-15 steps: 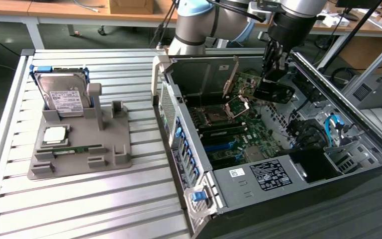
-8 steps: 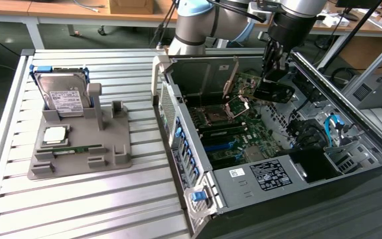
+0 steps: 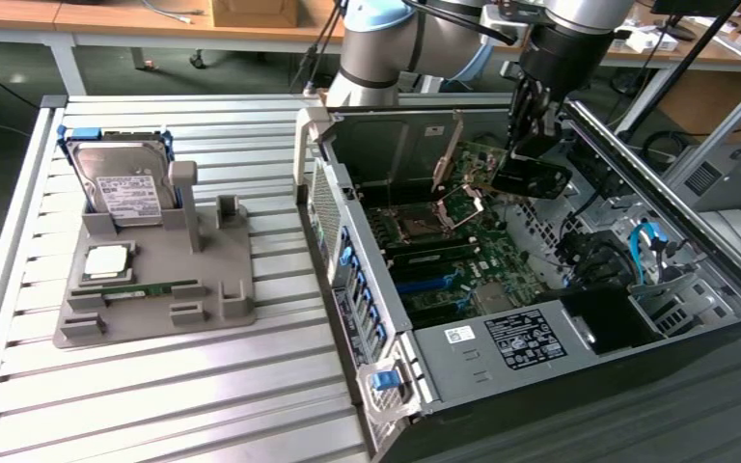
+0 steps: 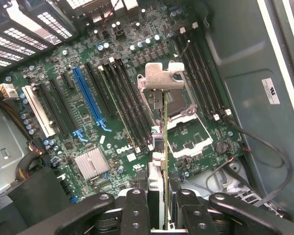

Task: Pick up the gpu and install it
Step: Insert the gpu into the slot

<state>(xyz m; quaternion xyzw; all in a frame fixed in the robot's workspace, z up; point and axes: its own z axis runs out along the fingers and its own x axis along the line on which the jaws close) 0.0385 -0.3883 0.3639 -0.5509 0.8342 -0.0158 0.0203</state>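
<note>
**Gripped gpu hanging inside open case**

Clamped on gpu (image 4: 165, 142) by one end, gripper (image 4: 162, 208) with fingers (image 4: 136, 205) pressed to both flat sides, no slack visible. Seen edge-on in wrist view, thin dark board standing upright, silver bracket (image 4: 162, 77) at the end away from the fingers. Hangs over motherboard (image 4: 73, 122), lined up just beside CPU socket (image 4: 188, 115) and roughly parallel to the long black slots. Well apart from blue slot (image 4: 88, 100). Cannot tell whether the lower edge touches the board.

In exterior view, sits in the rear part of the open case (image 3: 344, 260), green face tilted toward the exterior view's left, arm reaching down from above. Lying on its side on slatted table (image 3: 151, 395), case with power supply end near the camera.

On the exterior view's left, well apart from the case: gray fixture (image 3: 223, 289) holding hard drive (image 3: 120, 183) upright in its back holder, memory stick (image 3: 146, 288) lying flat near its front
</note>
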